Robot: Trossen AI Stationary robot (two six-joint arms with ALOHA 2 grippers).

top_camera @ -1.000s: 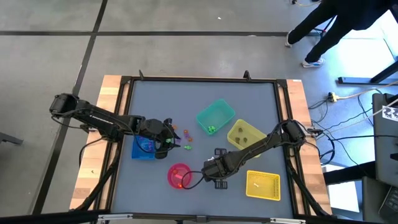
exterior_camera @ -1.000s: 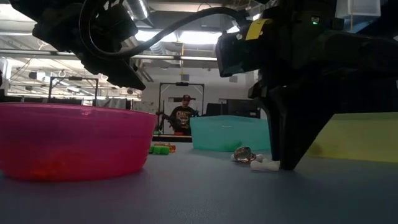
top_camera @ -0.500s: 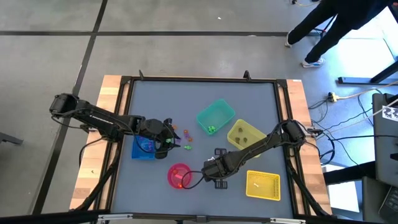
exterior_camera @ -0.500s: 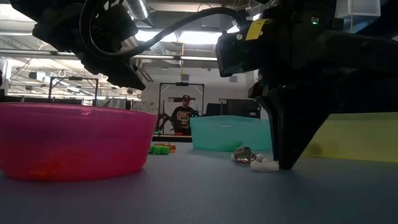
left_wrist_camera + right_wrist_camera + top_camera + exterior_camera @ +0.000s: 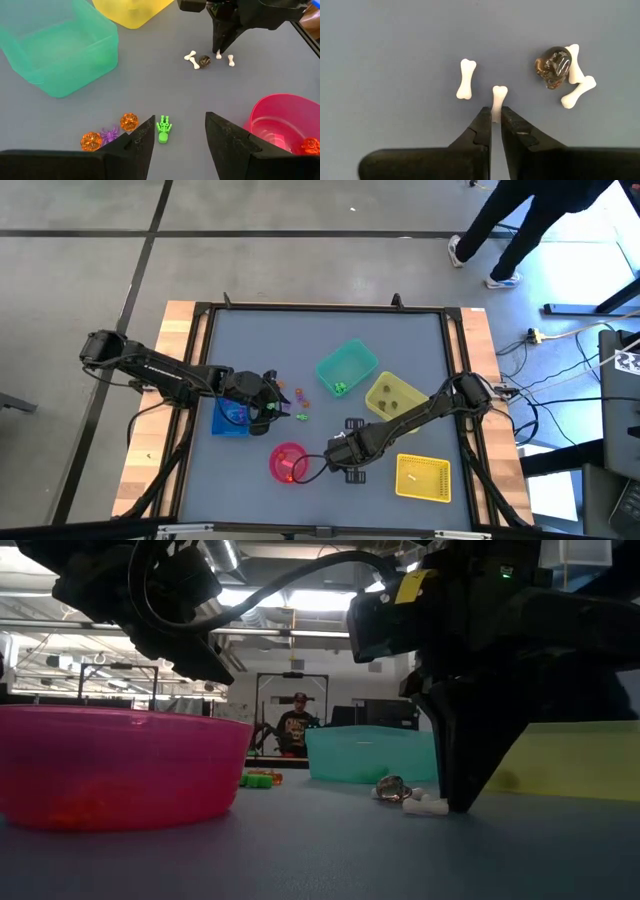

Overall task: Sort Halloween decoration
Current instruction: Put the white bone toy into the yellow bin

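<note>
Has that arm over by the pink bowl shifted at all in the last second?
No. In the low view the right end effector stands at the same spot beside the pink bowl, tips down on a white bone.

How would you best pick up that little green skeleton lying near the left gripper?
Probably by its narrow middle, coming straight down from above. The green skeleton lies flat on the table, long and thin, so fingers closing across its short width should hold best. The left gripper is open with the skeleton beyond its fingertips, and the nearby orange ball leaves room.
</note>
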